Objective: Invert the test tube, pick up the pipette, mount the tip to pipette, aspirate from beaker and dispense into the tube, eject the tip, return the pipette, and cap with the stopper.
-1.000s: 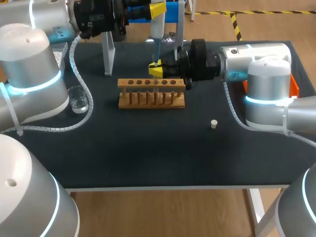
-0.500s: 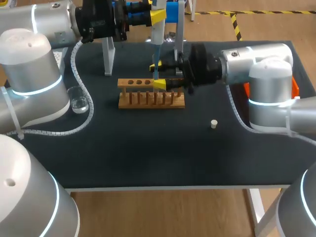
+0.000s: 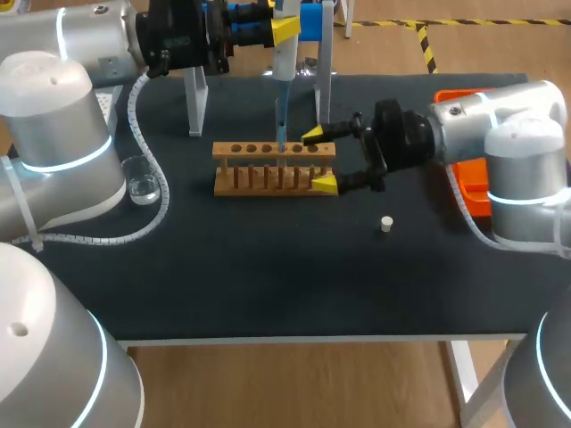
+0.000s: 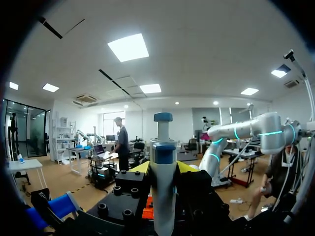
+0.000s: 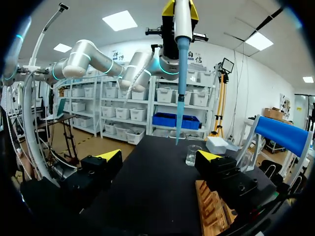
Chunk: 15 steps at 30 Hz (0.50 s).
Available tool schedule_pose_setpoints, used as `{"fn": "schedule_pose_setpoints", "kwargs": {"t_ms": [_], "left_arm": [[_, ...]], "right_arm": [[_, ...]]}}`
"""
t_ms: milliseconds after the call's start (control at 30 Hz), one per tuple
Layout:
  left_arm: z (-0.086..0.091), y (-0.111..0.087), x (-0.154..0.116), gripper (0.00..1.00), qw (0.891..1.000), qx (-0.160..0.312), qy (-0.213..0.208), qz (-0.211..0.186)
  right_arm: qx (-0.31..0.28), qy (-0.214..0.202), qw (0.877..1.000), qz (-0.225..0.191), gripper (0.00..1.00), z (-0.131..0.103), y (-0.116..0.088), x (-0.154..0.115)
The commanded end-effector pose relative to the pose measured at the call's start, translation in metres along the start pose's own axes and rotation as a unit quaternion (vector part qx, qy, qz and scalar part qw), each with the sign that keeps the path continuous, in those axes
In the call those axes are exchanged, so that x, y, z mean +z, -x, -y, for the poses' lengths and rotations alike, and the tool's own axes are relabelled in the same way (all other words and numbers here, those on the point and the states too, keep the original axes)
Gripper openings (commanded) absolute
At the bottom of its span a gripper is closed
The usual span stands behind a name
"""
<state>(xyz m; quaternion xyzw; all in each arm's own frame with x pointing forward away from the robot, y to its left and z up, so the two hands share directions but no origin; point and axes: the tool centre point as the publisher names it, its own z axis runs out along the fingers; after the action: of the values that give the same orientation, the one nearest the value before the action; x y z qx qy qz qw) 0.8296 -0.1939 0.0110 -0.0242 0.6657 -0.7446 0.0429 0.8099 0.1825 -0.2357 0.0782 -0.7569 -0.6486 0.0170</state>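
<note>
Right gripper (image 3: 319, 160) pulled back from wooden rack (image 3: 268, 169), fingers spread.
Left gripper (image 3: 284, 27) clamps pipette (image 3: 281, 64); beaker (image 3: 142, 181) holds clear liquid.

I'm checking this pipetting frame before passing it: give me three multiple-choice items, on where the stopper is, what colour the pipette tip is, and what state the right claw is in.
1. Where is the stopper?
A. in a hole of the wooden rack
B. on the table, apart from the rack
C. between the right claw's fingers

2. What colour is the tip on the pipette?
A. blue
B. red
C. green

3. The right claw is:
A. shut on the stopper
B. shut on the pipette
C. open

Answers: B, the stopper lies alone on the dark table right of the rack; A, the tip hanging over the rack is blue; C, its fingers stand wide apart, gripping nothing.
</note>
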Motion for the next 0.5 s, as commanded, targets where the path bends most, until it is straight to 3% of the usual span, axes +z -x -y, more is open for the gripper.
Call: {"fn": "schedule_pose_setpoints", "kwargs": {"t_ms": [33,300,500], "left_arm": [[0.000,0.000,0.000,0.00,1.000,0.000,0.000,0.000],[0.000,0.000,0.000,0.00,1.000,0.000,0.000,0.000],[0.000,0.000,0.000,0.00,1.000,0.000,0.000,0.000]], "right_arm": [[0.003,-0.010,1.000,0.011,1.00,0.002,-0.024,-0.031],[0.011,-0.012,1.000,0.019,1.00,0.013,-0.041,-0.050],[0.011,-0.012,1.000,0.019,1.00,0.013,-0.041,-0.050]]}}
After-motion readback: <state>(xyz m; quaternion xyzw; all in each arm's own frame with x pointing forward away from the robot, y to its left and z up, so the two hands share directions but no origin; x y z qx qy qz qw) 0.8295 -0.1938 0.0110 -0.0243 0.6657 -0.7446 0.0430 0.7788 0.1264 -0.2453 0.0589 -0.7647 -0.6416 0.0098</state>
